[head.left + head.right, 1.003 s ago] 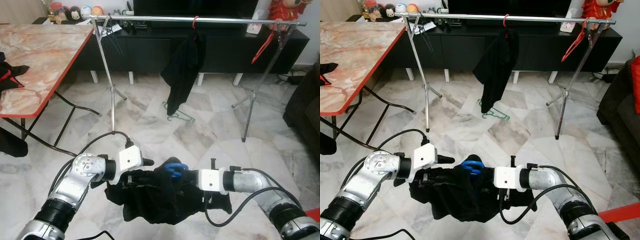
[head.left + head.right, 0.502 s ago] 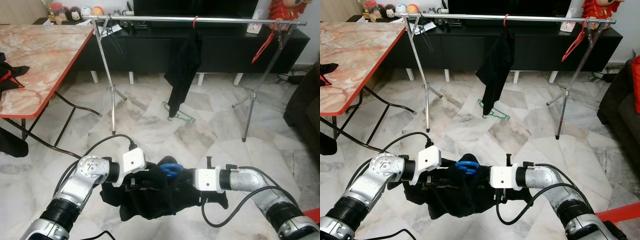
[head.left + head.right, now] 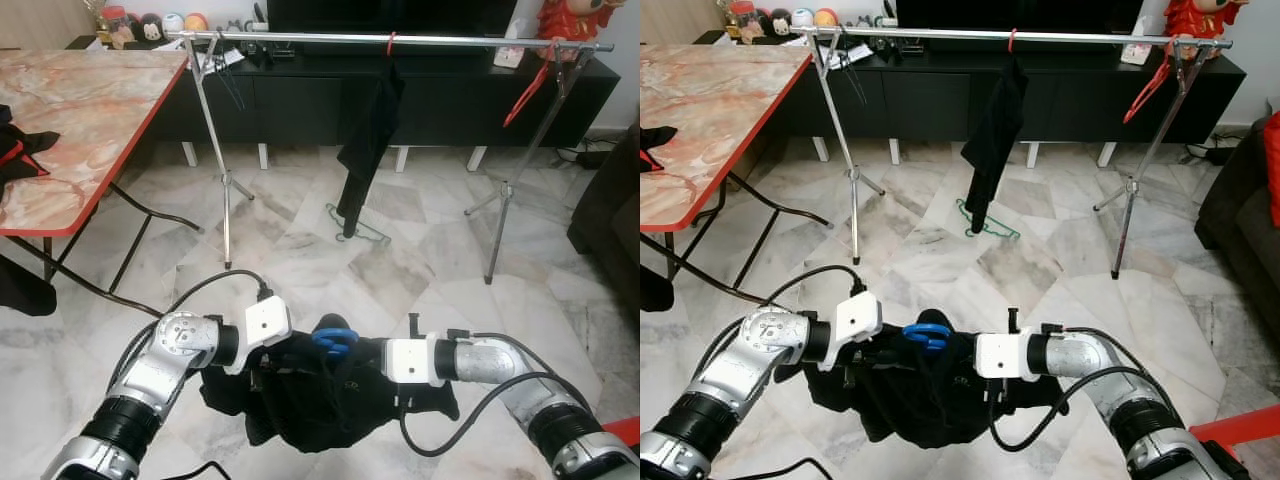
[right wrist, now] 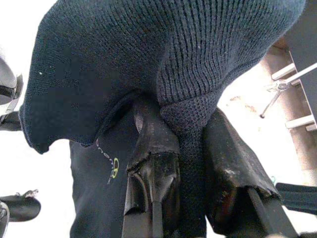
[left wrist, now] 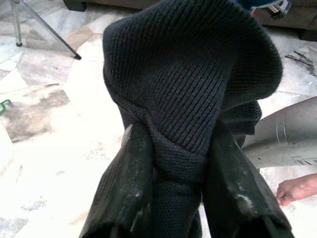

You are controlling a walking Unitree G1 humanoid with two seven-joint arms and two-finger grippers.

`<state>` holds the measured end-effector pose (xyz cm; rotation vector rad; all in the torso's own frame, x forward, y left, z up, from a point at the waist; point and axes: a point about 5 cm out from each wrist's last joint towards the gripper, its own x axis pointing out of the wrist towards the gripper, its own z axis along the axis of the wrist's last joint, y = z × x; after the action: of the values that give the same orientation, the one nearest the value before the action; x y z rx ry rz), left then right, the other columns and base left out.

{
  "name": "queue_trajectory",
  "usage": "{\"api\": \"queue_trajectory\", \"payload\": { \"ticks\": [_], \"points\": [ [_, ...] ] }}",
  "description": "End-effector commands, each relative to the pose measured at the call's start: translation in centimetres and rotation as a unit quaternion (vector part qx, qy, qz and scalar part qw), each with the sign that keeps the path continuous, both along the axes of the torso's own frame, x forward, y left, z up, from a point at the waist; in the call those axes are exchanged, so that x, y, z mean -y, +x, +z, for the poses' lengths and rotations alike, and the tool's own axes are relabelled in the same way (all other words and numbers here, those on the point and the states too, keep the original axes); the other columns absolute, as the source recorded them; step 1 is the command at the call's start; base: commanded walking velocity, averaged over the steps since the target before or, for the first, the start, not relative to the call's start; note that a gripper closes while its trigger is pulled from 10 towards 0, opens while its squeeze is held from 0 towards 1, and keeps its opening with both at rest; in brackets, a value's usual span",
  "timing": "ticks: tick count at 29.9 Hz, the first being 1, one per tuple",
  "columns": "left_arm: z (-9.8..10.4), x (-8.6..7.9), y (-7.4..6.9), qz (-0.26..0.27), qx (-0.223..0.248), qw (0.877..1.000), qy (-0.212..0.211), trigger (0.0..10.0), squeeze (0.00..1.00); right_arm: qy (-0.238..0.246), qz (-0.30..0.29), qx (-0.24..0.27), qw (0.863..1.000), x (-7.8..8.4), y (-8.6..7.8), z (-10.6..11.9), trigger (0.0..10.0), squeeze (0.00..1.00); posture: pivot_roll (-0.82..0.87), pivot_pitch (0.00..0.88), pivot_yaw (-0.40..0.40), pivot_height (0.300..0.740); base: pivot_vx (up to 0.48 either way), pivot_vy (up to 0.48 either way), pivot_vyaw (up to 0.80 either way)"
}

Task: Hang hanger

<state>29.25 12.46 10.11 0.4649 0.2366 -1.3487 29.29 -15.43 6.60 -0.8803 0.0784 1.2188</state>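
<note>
Left gripper (image 5: 171, 163) pinching black knit garment (image 5: 193, 74), right gripper (image 4: 190, 144) likewise

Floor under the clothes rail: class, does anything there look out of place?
Yes. A green hanger lies flat on the marble floor below the hanging black garment, instead of hooked on the rail.

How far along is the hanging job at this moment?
Done: a black garment already hangs on the rail. In hand: the left claw and right claw are both shut on the black knit garment, with its blue hanger hook poking up between them. Left: lifting it onto the rail.
</note>
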Motion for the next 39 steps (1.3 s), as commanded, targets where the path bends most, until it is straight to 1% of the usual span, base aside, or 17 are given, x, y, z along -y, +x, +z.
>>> {"api": "queue_trajectory", "payload": {
  "ticks": [1,17,18,20,21,26,27,28,31,33,36,39],
  "points": [
    [0.1,0.2,0.0,-0.011,-0.001,1.000,0.005,0.0,0.00,0.011,0.008,0.020,1.000,-0.6,0.4,0.8,0.0,0.00,-0.06,0.064,-0.015,0.740,0.000,0.000,0.00],
    [0.1,-0.1,-0.1,-0.011,-0.013,1.000,0.005,0.0,0.00,0.009,0.002,0.018,1.000,-0.6,0.6,0.8,0.0,0.00,-0.05,0.072,-0.020,0.740,0.000,0.000,0.00],
    [0.1,-0.1,-0.1,-0.010,-0.013,1.000,0.004,0.0,0.00,0.008,0.000,0.020,1.000,-0.6,0.7,0.8,4.9,0.00,-0.05,0.069,-0.024,0.740,0.000,0.000,0.00],
    [0.1,-0.1,0.0,-0.010,-0.012,1.000,0.002,0.0,0.00,0.007,-0.002,0.022,1.000,-0.6,0.7,0.9,4.9,0.00,-0.05,0.069,-0.024,0.740,0.000,0.000,0.00],
    [0.1,-0.1,0.0,-0.010,-0.012,1.000,0.002,0.0,0.00,0.006,-0.002,0.018,1.000,-0.6,0.7,0.8,10.0,0.00,-0.05,0.069,-0.024,0.740,0.000,0.000,0.00],
    [0.1,0.0,0.0,-0.010,-0.015,1.000,0.003,0.0,0.00,-0.004,-0.007,0.006,1.000,-0.4,0.8,0.5,10.0,0.00,-0.05,0.065,-0.031,0.740,0.000,0.000,0.00],
    [0.0,0.0,0.0,-0.010,-0.015,1.000,0.003,0.0,0.00,-0.003,-0.007,0.004,1.000,-0.4,0.8,0.5,10.0,0.60,-0.05,0.064,-0.033,0.740,0.000,0.000,0.00],
    [0.0,-0.1,-0.1,-0.009,-0.015,1.000,0.004,0.0,0.00,0.000,-0.006,0.001,1.000,-0.5,0.8,0.5,10.0,1.00,-0.05,0.064,-0.033,0.740,0.000,0.000,0.00],
    [-0.1,-0.2,-0.1,-0.007,-0.014,1.000,0.007,0.0,0.00,-0.001,-0.005,0.003,1.000,-0.5,0.8,0.6,10.0,1.00,-0.05,0.064,-0.034,0.740,0.000,0.000,0.00],
    [-0.4,-0.3,0.0,-0.002,-0.008,1.000,0.020,0.0,0.00,-0.001,-0.003,0.002,1.000,-0.5,0.9,0.7,10.0,1.00,-0.05,0.065,-0.035,0.740,0.000,0.000,0.00],
    [-0.8,-0.5,0.0,0.004,-0.008,1.000,0.025,0.0,0.00,-0.003,0.003,-0.001,1.000,-0.4,0.9,0.8,10.0,1.00,-0.06,0.065,-0.038,0.740,0.000,0.000,0.00],
    [-1.1,-0.5,0.0,0.014,-0.006,1.000,0.023,0.0,0.00,-0.008,0.011,-0.005,1.000,-0.4,0.8,0.8,10.0,1.00,-0.06,0.065,-0.040,0.740,0.000,0.000,0.00]
  ]
}}
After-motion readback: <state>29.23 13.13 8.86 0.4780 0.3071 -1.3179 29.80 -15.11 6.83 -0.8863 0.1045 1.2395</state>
